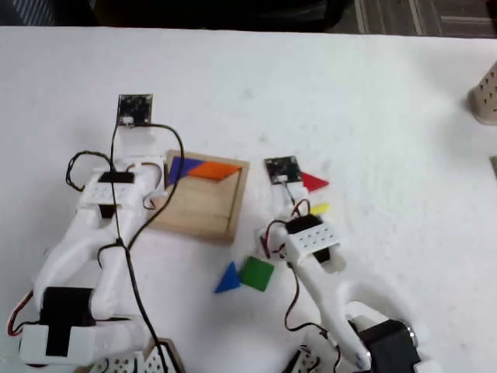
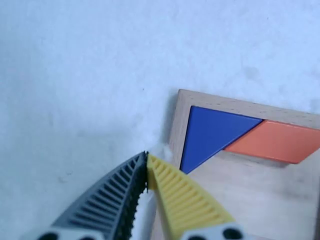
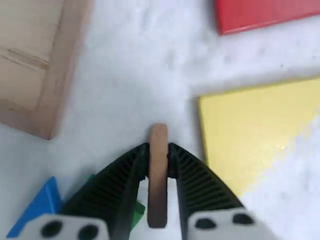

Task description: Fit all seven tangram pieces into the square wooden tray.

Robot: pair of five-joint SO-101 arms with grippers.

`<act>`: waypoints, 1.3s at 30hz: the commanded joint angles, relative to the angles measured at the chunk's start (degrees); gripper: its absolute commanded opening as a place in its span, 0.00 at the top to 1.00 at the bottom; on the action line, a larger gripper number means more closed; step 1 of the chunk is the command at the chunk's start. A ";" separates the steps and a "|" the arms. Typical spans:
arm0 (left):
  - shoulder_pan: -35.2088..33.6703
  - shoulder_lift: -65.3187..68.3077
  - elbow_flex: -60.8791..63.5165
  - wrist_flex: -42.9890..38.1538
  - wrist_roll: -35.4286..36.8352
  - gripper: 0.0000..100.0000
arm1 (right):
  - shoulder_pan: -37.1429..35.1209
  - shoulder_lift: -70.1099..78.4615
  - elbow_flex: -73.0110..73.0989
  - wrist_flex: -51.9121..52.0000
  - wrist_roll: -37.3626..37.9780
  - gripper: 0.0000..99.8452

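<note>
**Tangram assembly, placement step.** The right gripper (image 3: 158, 150) is clamped on a thin brown piece (image 3: 159, 131), held on edge with its end protruding past the fingertips. Ahead of these jaws to one side lies the yellow piece (image 3: 260, 130), with the red triangle (image 3: 260, 12) farther ahead. To the other side is a corner of the square wooden tray (image 3: 57, 75). Behind the jaws sit the small blue triangle (image 3: 35, 210) and the green square (image 1: 257, 273).

The left gripper (image 2: 146, 162) is closed on nothing, its tips just beside the tray's outer rim. Ahead of them, inside the tray, the large blue triangle (image 2: 212, 132) touches the orange parallelogram (image 2: 277, 142).

Judgement: the brown piece is the step in hand. To do it well, carry the piece over the rim, lay it flat rather than on edge, and seat it flush against the pieces already placed, leaving room on the bare floor for the four loose pieces. The left jaws could brace the tray.

The white table (image 1: 349, 93) looks faintly grainy. A beige perforated object (image 1: 485, 97) stands at its far side, with brown wood-plank floor beyond.
</note>
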 commanded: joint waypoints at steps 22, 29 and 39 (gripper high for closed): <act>-2.86 -2.42 -3.34 -2.20 0.26 0.98 | -6.20 7.16 -27.69 9.80 -6.15 0.98; -4.00 -2.51 -3.69 -2.20 0.35 0.98 | -13.93 28.53 -49.32 10.15 -5.89 0.98; -4.00 -2.51 -3.52 -4.22 0.35 0.98 | -17.45 47.16 -72.18 17.98 -6.07 0.97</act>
